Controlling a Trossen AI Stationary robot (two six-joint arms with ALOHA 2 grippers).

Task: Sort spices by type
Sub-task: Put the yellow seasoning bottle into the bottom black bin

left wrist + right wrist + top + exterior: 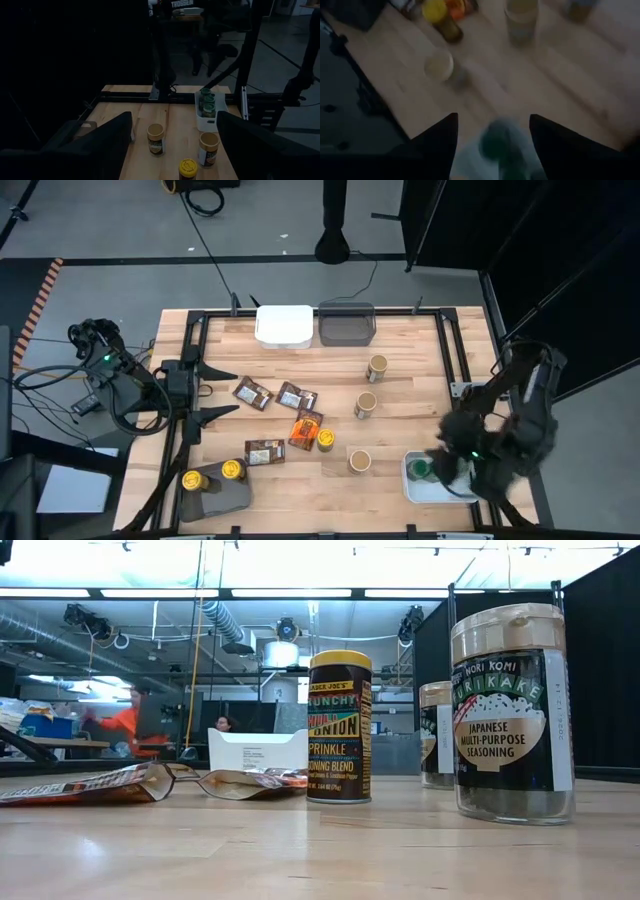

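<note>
Three tan-lidded jars (377, 367) (366, 404) (359, 462) and a yellow-lidded jar (326, 440) stand on the table's middle and right. Beside them lie an orange packet (307, 427) and brown packets (252, 393) (264, 451). Two yellow-lidded jars (191, 480) stand in a grey tray (215, 498) at the near left. Green-lidded jars (207, 100) stand in a white tray (412, 488) at the near right. My right gripper (492, 117) hangs open above that tray, over a green lid (495, 142). My left gripper (222, 392) waits open at the table's left.
An empty white tray (284, 325) and a dark grey tray (346, 325) stand at the far edge. A black rail frame (445, 340) runs round the tabletop. Bare wood lies between the tan-lidded jars and the right rail.
</note>
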